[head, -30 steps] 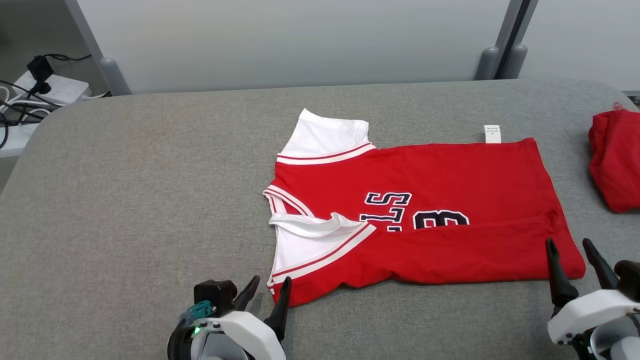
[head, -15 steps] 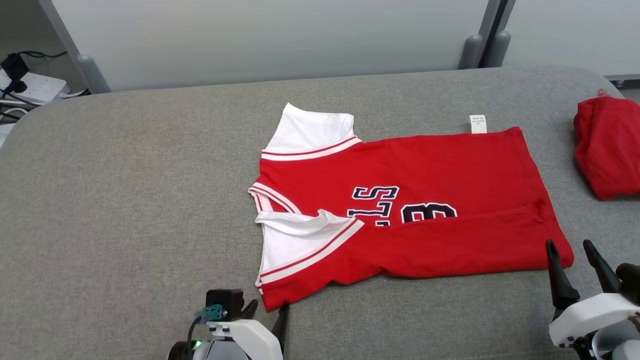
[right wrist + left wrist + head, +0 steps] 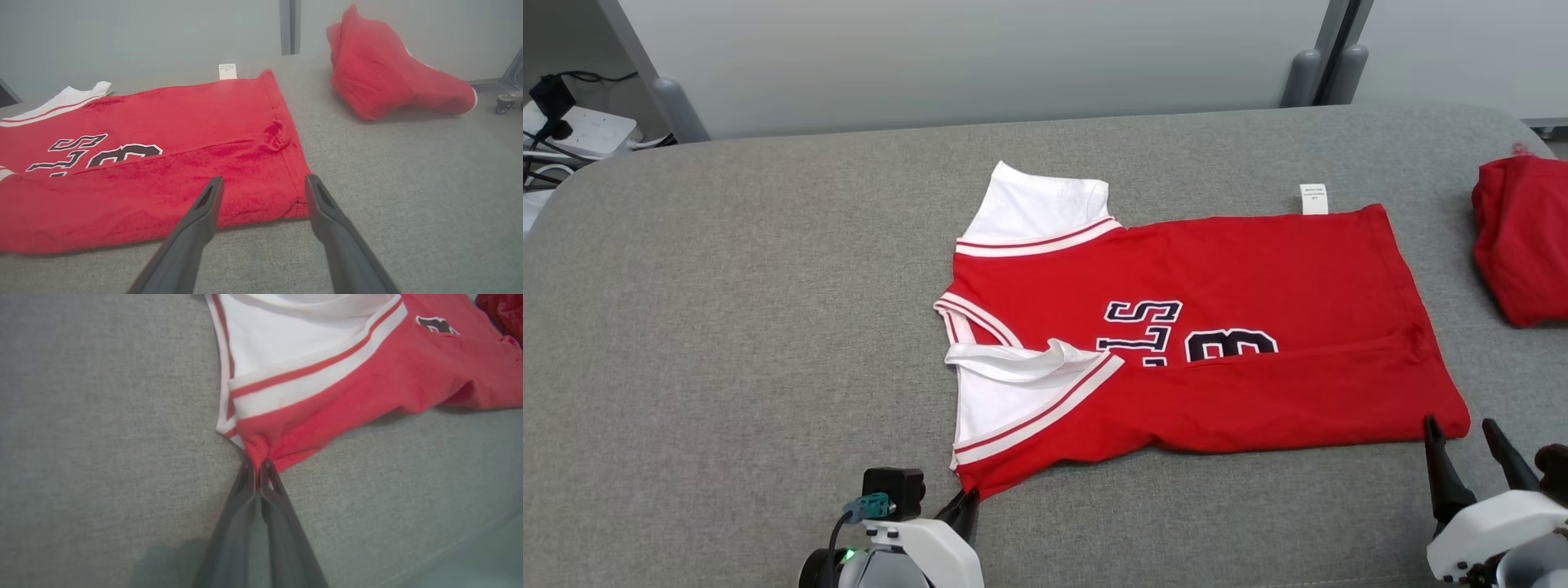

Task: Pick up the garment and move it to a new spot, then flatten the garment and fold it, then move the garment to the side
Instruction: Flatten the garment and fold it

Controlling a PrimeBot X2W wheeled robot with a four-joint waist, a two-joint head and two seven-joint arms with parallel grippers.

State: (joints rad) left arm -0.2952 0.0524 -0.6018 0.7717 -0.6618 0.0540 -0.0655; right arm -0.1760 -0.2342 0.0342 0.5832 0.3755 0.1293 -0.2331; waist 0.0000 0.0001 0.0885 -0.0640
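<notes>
Red jersey lies half-folded on the grey table, left gripper pinched tight on its near shoulder corner, right gripper spread wide by the hem corner.

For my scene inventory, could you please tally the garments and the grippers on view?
Garments: 2 (red jersey, bundled red garment)
Grippers: 2 (left gripper, right gripper)
Total: 4
</notes>
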